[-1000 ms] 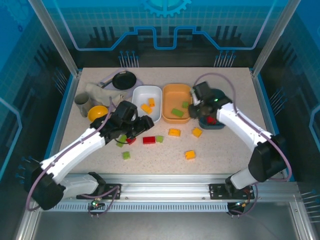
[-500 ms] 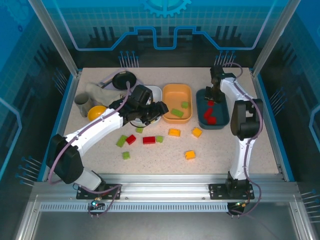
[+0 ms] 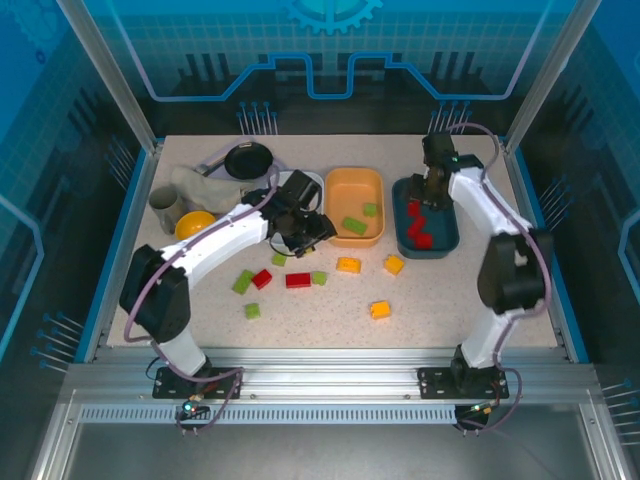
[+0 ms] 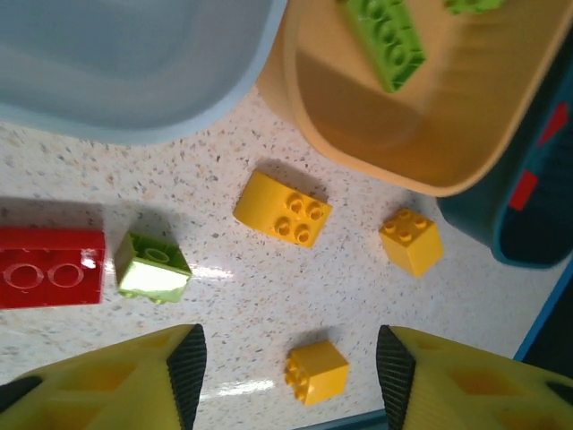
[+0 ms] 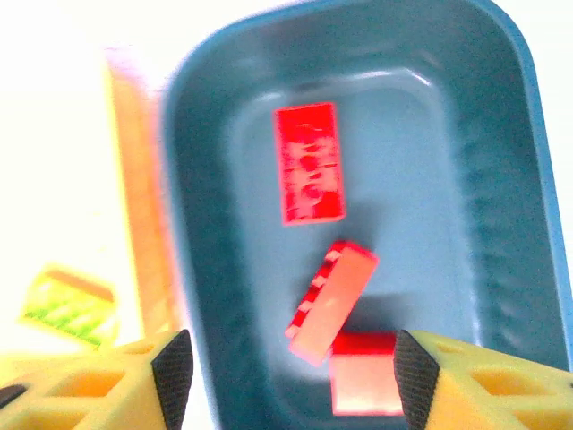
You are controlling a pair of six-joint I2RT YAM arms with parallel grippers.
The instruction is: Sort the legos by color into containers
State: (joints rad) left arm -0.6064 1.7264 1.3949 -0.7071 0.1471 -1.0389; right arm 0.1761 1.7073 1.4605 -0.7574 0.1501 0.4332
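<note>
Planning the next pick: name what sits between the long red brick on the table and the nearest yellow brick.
A small green brick, beside the red brick, short of the yellow brick; the top view shows it.

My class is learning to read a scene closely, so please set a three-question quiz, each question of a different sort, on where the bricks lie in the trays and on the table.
1. True or false: the teal tray holds only red bricks.
2. How many yellow bricks lie loose on the table? A one, B three, C six.
3. What colour are the two bricks in the orange tray?

Key: 1 true; 2 B; 3 green.
</note>
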